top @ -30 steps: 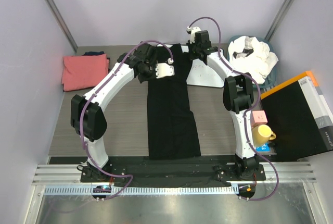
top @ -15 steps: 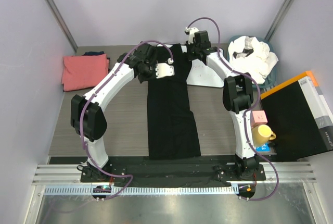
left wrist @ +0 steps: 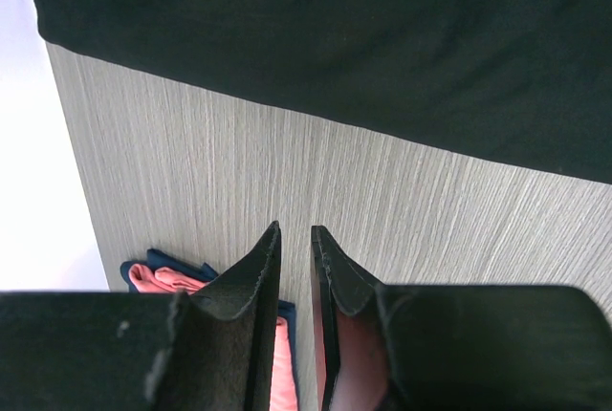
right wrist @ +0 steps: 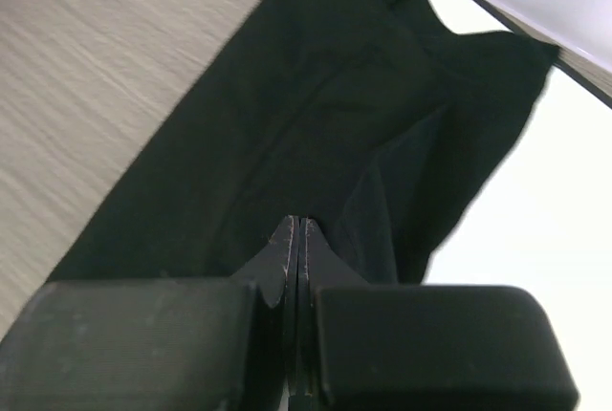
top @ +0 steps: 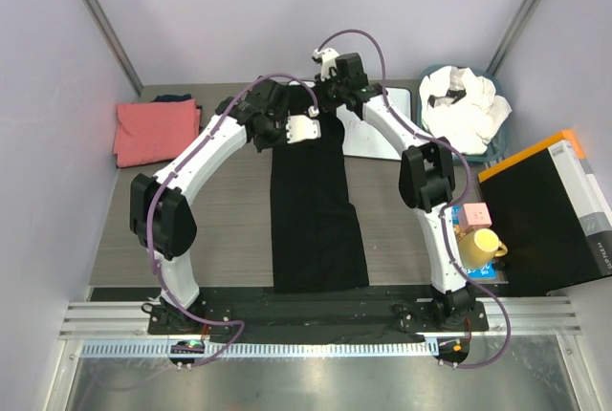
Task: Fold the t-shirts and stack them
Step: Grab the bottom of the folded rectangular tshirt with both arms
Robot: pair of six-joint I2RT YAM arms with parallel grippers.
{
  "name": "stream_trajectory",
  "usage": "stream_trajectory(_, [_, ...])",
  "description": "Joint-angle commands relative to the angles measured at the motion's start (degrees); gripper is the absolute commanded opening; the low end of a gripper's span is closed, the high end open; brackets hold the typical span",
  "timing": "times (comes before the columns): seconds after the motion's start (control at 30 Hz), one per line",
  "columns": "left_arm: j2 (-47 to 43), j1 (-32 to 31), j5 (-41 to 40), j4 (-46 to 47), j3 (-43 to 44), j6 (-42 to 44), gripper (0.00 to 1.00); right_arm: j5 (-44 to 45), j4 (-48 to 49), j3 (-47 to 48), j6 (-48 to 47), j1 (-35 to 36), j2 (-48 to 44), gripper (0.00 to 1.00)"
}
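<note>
Lengthwise, black tee (top: 316, 220) points toward far edge; right end effector (right wrist: 297, 226) pressed together, left end effector (left wrist: 295, 229) ajar.

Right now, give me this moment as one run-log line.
black t-shirt: long strip, centre | left pincer: slightly open, empty, beside it | right pincer: shut over its far end, grip unclear | coral-pink t-shirt: folded, far left

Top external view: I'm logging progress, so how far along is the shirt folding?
Done: coral-pink t-shirt folded far left. In hand: black t-shirt folded to a strip, right fingers pinching its far end. Still to do: white t-shirts heaped in the basket.
</note>
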Motion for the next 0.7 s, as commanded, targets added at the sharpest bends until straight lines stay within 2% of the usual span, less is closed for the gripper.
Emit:
stream_trajectory(0.0, [-1.58,-0.21,-0.28,1.74,-0.01,-0.46,0.19,-2.09,-0.25,3.4,-1.22,1.21,0.51,0.01])
stream_trajectory(0.17, [-1.85,-0.21,-0.37,1.74,-0.36,-0.46,0.19,-3.49,-1.04,3.84,-1.23,2.26,1.65,0.02])
stream_trajectory(0.2, [-1.85,-0.21,-0.54,1.91,-0.45,-0.46,0.19,-3.76,-1.21,3.84,-1.31,2.61,1.74,0.08])
stream_trajectory(0.3, [-1.85,-0.21,-0.54,2.18,-0.63,-0.55,0.19,-5.25,-2.27,3.75,-2.01,3.23,1.83,0.17])
stream_trajectory(0.57, [-1.85,-0.21,-0.1,2.44,-0.8,-0.99,0.19,-8.5,-3.24,3.48,-2.28,4.55,1.66,0.21])
stream_trajectory(0.67, [-2.02,-0.21,0.25,2.53,-0.54,-1.17,0.19,-6.93,-3.24,4.1,-2.28,4.81,1.39,0.28])
